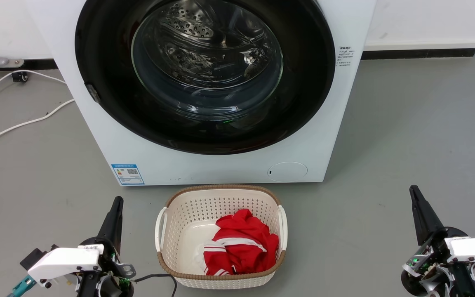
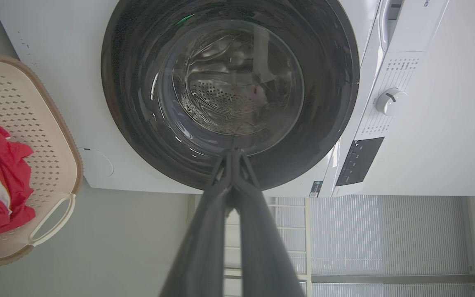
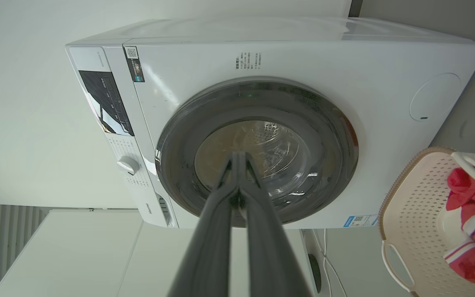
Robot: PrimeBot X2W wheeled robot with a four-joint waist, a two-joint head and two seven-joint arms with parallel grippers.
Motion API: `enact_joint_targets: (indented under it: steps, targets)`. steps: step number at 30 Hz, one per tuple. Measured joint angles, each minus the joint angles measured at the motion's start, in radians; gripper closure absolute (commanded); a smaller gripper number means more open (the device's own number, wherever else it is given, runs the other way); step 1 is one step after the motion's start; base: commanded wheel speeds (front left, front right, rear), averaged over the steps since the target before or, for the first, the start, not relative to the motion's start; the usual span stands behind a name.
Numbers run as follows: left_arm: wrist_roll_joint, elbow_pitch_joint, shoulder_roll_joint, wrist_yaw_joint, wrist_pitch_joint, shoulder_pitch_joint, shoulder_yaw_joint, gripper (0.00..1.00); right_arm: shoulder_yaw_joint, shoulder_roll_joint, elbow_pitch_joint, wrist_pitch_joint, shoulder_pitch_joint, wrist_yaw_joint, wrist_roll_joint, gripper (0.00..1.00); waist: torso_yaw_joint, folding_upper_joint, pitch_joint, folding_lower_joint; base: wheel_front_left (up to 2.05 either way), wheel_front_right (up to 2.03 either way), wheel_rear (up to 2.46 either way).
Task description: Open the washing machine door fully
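Note:
The white washing machine (image 1: 97,136) stands straight ahead on the grey floor. Its round glossy black door (image 1: 109,107) lies closed and flush against the front, the steel drum showing through the glass bowl. A small grey catch sits on the door's left rim. My left gripper (image 1: 117,202) is shut and empty at the lower left, well short of the machine. My right gripper (image 1: 414,190) is shut and empty at the lower right. The door (image 2: 138,136) lies beyond the closed left gripper (image 2: 232,152) in the left wrist view, and the door (image 3: 332,136) faces the right gripper (image 3: 239,154).
A cream laundry basket (image 1: 221,192) holding a red and white garment (image 1: 241,243) sits on the floor right in front of the machine, between my grippers. White cables (image 1: 23,119) trail on the floor at the left. A white wall and dark skirting run behind.

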Motion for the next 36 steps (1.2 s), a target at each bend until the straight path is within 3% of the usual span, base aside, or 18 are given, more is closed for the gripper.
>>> enact_joint_targets:
  steps: [14,15,28,36]
  targets:
    - [0.007,0.000,-0.005,0.000,0.004,0.000,0.006,1.00,-0.007,0.005,0.000,0.004,0.000,0.000,-0.005,1.00,0.000,0.0000,0.000,0.0000,0.00,0.00,0.00]
    - [0.007,0.000,-0.005,0.000,0.004,0.000,0.006,0.00,-0.008,0.005,0.000,0.006,0.000,0.000,-0.006,0.00,0.000,0.0000,0.000,0.0000,0.00,0.00,0.00]
    - [0.048,-0.016,-0.014,0.001,-0.046,0.022,-0.026,0.00,0.016,0.012,-0.021,-0.044,0.028,0.000,-0.037,0.00,-0.001,0.0000,0.001,0.0000,0.00,0.00,0.00]
    - [0.189,-0.072,-0.015,0.001,-0.080,0.022,-0.013,0.00,0.019,0.013,-0.062,-0.078,0.039,0.000,-0.188,0.00,-0.002,0.0000,0.002,0.0000,0.00,0.00,0.00]
